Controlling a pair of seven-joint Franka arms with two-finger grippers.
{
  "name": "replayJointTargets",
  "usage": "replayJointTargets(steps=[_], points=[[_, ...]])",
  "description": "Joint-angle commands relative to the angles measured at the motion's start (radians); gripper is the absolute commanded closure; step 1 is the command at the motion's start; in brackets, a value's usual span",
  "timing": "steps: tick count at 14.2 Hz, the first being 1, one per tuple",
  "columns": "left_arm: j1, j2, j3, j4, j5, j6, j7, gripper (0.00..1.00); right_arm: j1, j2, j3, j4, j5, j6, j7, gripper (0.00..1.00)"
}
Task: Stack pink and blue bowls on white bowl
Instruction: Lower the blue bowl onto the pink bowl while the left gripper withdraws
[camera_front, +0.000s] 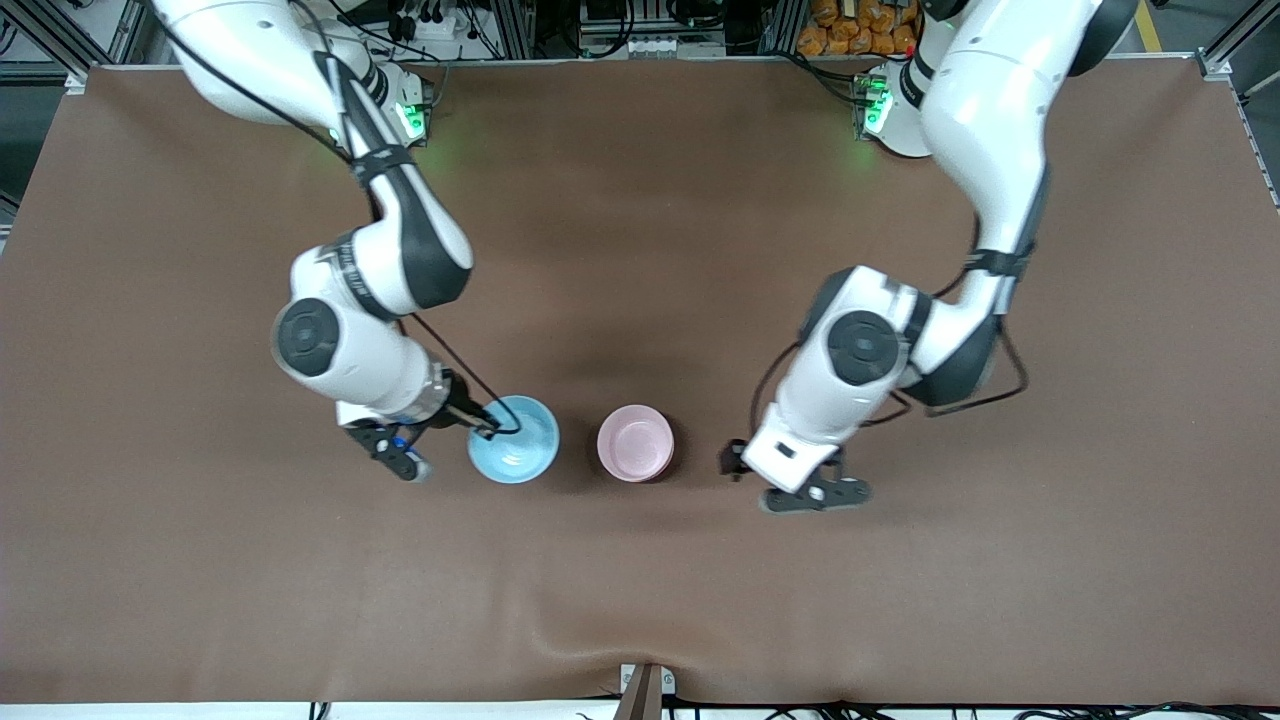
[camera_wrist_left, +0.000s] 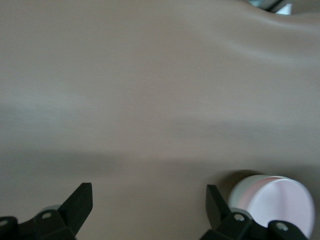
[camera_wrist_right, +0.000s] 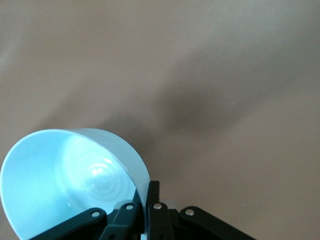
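Right gripper (camera_wrist_right: 145, 200) pinches blue bowl (camera_front: 514, 440) rim.

No readable text, labels, brands or numbers anywhere in views.

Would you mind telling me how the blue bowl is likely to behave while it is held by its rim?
The blue bowl looks rigid: its wall keeps its curve where the right tool pinches the rim. Its glossy surface suggests it may slip. Gripped at one edge only, it would probably tilt or swing.
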Motion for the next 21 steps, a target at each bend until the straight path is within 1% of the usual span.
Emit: replayJointTargets(steps=[1,4,5,6,7,10,13,15,18,19,20,21], points=[[0.070,-0.075,-0.012,-0.025,0.010,-0.106,0.123,0.00,0.074,0.044,-0.011,0.007,0.018,0.093,0.105,1.00],[0.163,-0.130,-0.018,-0.037,0.009,-0.217,0.278,0.00,0.124,0.096,-0.009,0.021,0.027,0.182,0.219,1.00],[0.193,-0.156,-0.018,-0.037,0.007,-0.246,0.344,0.00,0.137,0.113,-0.009,0.032,0.058,0.191,0.255,1.00],[0.217,-0.181,-0.018,-0.040,0.006,-0.270,0.390,0.00,0.150,0.126,-0.011,0.036,0.091,0.195,0.259,1.00],[0.243,-0.210,-0.020,-0.049,0.006,-0.295,0.423,0.00,0.158,0.136,-0.011,0.038,0.104,0.199,0.259,1.00],[0.320,-0.283,-0.040,-0.057,0.007,-0.375,0.527,0.00,0.176,0.159,-0.011,0.036,0.104,0.294,0.262,1.00],[0.345,-0.362,-0.044,-0.057,0.010,-0.496,0.564,0.00,0.201,0.187,-0.011,0.038,0.112,0.313,0.271,1.00],[0.348,-0.420,-0.038,-0.054,0.007,-0.609,0.573,0.00,0.207,0.193,-0.011,0.036,0.110,0.349,0.270,1.00],[0.339,-0.501,-0.034,-0.059,0.004,-0.695,0.573,0.00,0.216,0.204,-0.011,0.038,0.112,0.354,0.270,1.00],[0.328,-0.524,-0.021,-0.059,0.004,-0.721,0.573,0.00,0.216,0.204,-0.011,0.038,0.110,0.354,0.270,1.00],[0.323,-0.544,-0.012,-0.062,0.004,-0.744,0.578,0.00,0.216,0.202,-0.011,0.038,0.106,0.353,0.268,0.80],[0.326,-0.561,-0.009,-0.068,0.003,-0.763,0.592,0.00,0.216,0.201,-0.012,0.038,0.104,0.353,0.270,0.28]])
